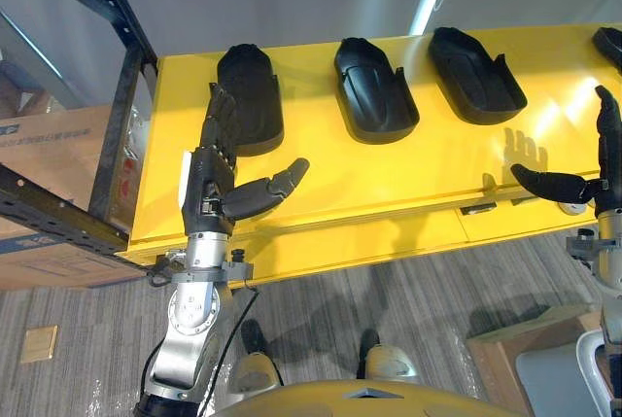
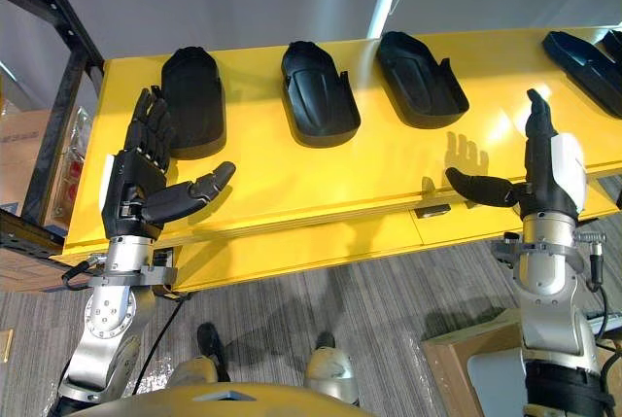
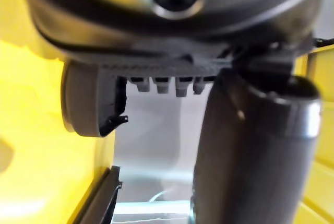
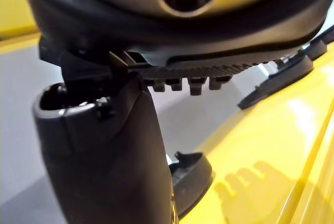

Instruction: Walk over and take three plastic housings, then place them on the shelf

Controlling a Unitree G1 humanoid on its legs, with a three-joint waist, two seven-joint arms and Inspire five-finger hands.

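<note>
Your left hand (image 1: 206, 189) and right hand (image 2: 546, 172) hang released, empty. Drop the left onto the leftmost housing (image 1: 255, 86), thumb under its near rim, before closing.

Left hand (image 1: 216, 184): raised, palm turned inward, fingers straight and pointing forward, thumb spread out toward the right. Holds nothing.
Right hand (image 2: 546, 172): likewise raised, fingers straight, thumb spread toward the left. Holds nothing.
Hands well apart.
</note>
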